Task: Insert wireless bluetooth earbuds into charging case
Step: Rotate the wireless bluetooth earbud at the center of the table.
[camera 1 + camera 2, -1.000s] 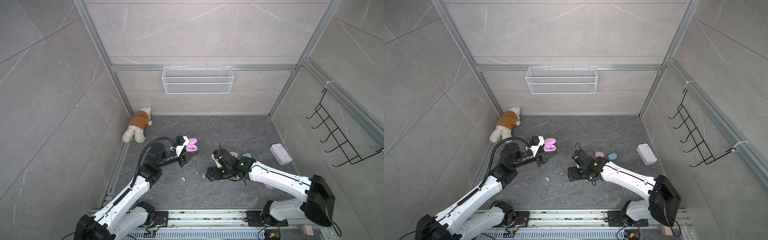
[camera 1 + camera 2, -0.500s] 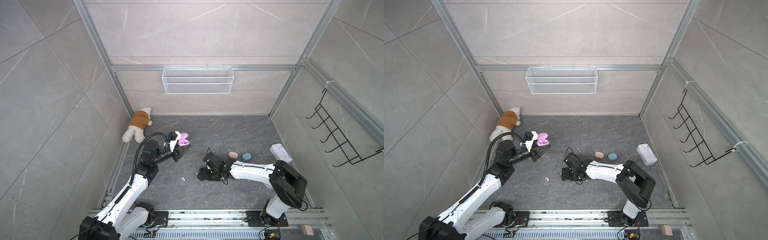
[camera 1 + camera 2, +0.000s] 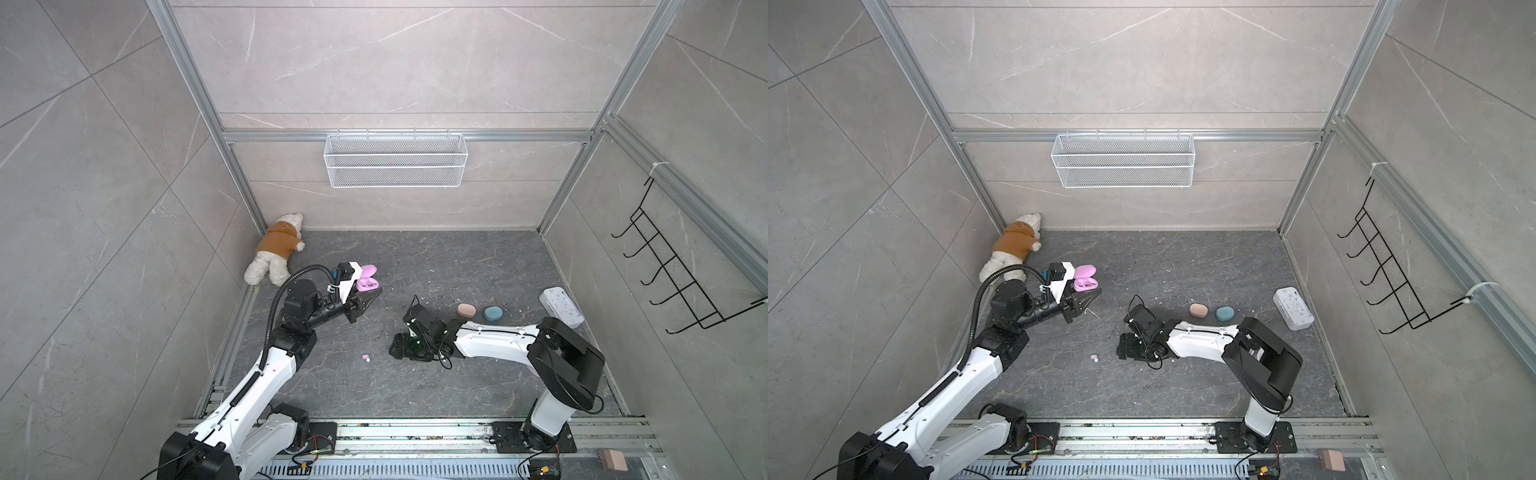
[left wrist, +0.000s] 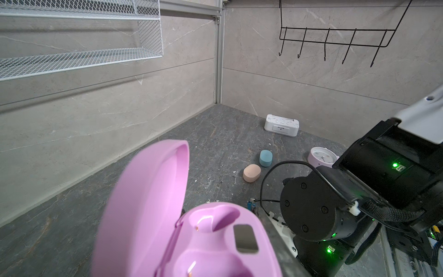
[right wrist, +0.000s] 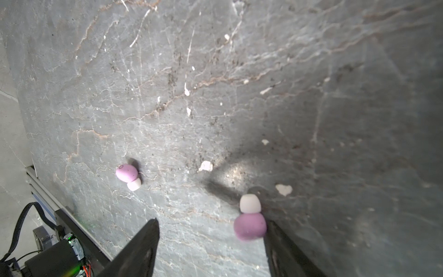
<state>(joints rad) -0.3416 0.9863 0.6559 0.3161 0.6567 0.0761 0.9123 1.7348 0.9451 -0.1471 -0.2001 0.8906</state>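
L hand (image 3: 369, 298) is clamped on the open lilac case (image 4: 211, 239); both wells are seen empty. One lilac bud (image 3: 365, 357) is seen loose on the desk (image 3: 457, 266) betw. the arms. R hand (image 5: 211, 221) is spread low, 2nd lilac bud (image 5: 250, 226) betw. the jaws, against one finger. It should be centred, then pinched by the body, not the soft tip. Peach case (image 3: 466, 310) & blue case (image 3: 493, 313) are shut; contents unseen.

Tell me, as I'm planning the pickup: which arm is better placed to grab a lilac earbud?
Right. The right gripper hangs low, with a lilac earbud between its open jaws; the left gripper is shut on the open lilac case.
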